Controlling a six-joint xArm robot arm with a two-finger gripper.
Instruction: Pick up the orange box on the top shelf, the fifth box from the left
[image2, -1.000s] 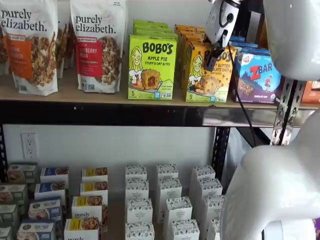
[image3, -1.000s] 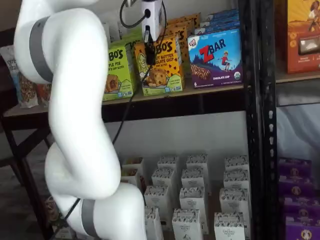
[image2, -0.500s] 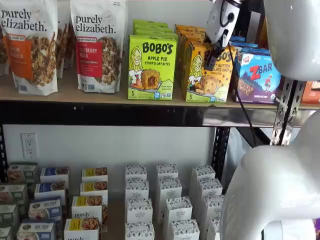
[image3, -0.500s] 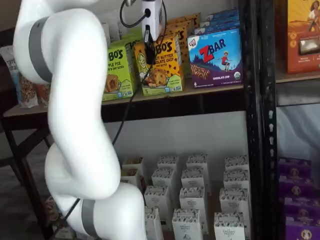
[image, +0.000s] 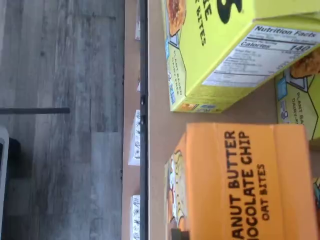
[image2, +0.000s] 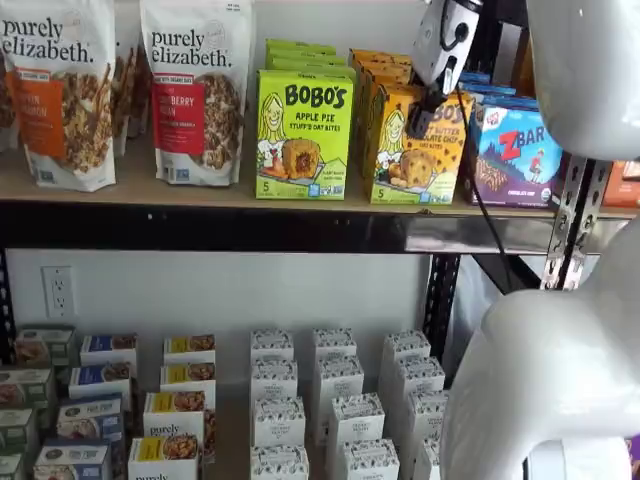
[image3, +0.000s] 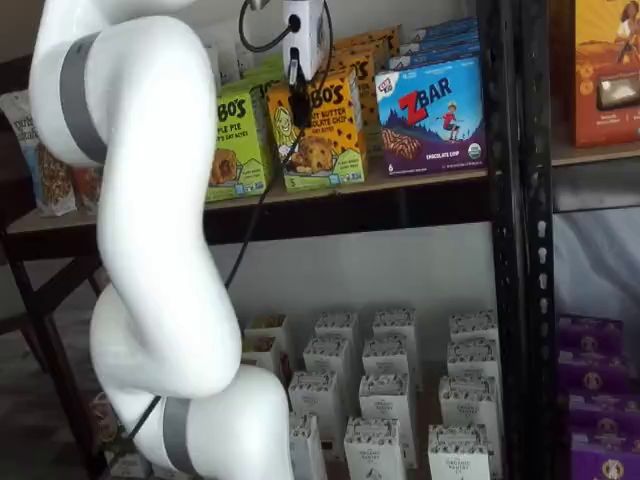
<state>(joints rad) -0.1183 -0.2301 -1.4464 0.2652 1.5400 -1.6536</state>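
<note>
only wrist view: orange box (image: 250, 185) top panel lettering

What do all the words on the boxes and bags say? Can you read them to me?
"purely elizabeth." on the granola bags.
"BOBO'S APPLE PIE", "5" on the green box.
"BUTTER CHOCOLATE CHIP OAT BITES" on the orange box, where the claw sits.
"ZBAR", "CHOCOLATE CHIP" on the blue box.
"Nutrition Facts", "Calories 140" on the green box's side, wrist view.
Lower-shelf cartons: too small to read.
</note>
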